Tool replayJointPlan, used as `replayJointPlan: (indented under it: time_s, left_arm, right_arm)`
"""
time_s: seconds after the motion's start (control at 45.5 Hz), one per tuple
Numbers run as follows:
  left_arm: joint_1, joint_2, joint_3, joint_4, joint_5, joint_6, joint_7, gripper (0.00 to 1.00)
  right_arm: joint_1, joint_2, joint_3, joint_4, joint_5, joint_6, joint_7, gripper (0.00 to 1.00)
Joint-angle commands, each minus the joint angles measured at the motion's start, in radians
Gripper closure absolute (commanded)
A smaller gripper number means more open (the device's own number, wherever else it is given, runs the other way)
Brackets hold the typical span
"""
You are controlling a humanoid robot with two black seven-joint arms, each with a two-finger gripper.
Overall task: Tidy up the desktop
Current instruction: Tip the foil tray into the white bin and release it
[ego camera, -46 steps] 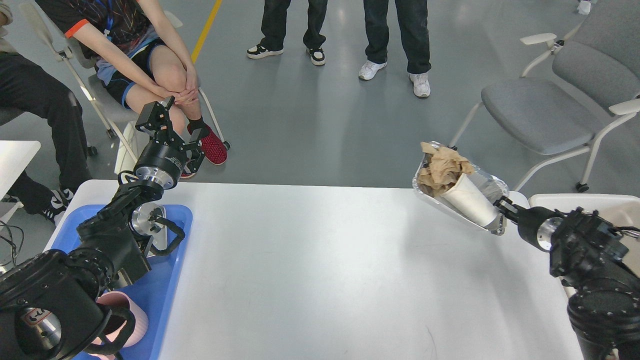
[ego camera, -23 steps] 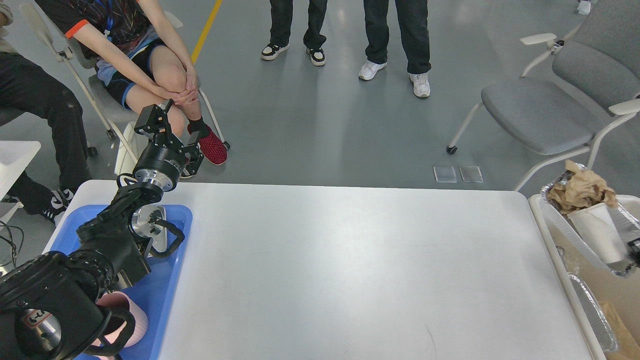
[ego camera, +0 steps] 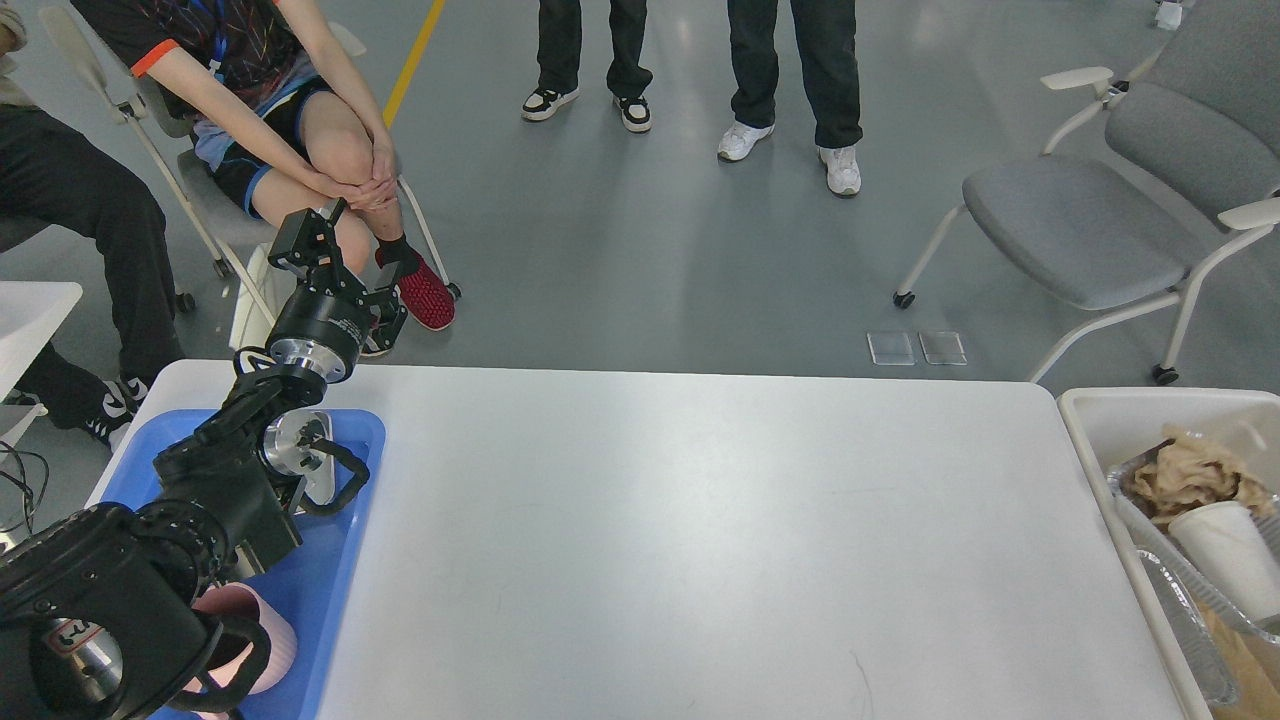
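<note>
Head view: white desktop [ego camera: 700, 540], grey floor [ego camera: 640, 250].

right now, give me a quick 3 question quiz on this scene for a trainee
1. True or false: the pink cup sits on the blue tray.
2. What lies in the bin? A) foil tray with crumpled paper and a white cup B) a book C) nothing
3. Which gripper is in view?

Key: 1 true. 2 A. 3 the left gripper, jaws open; the right is out of view.
</note>
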State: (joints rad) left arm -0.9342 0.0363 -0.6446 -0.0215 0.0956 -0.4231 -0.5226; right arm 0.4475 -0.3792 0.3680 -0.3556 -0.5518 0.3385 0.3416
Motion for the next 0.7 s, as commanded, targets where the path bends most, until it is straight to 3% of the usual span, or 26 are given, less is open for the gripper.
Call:
replayJointPlan:
  time_s: [0.0,0.439,0.681]
  left_arm:
    - [0.0,0.001,-0.001,0.0,-0.001,0.001,0.0,0.03]
    - [-0.002,0.001,-0.003,0.0,-0.001,0.003,0.0,0.03]
    - [-0.003,-0.001,-0.006,0.0,-0.001,0.003,0.0,0.03]
  right_arm:
    - [-0.035,0.013,0.0,0.0,0.032,-0.007,-0.001,0.42]
    - [-0.043,0.013,0.017,0.004,0.157,-0.013,0.004,0.01]
    - [0.083,0.045,0.045,0.033,0.292,-0.01,0.01,0.0]
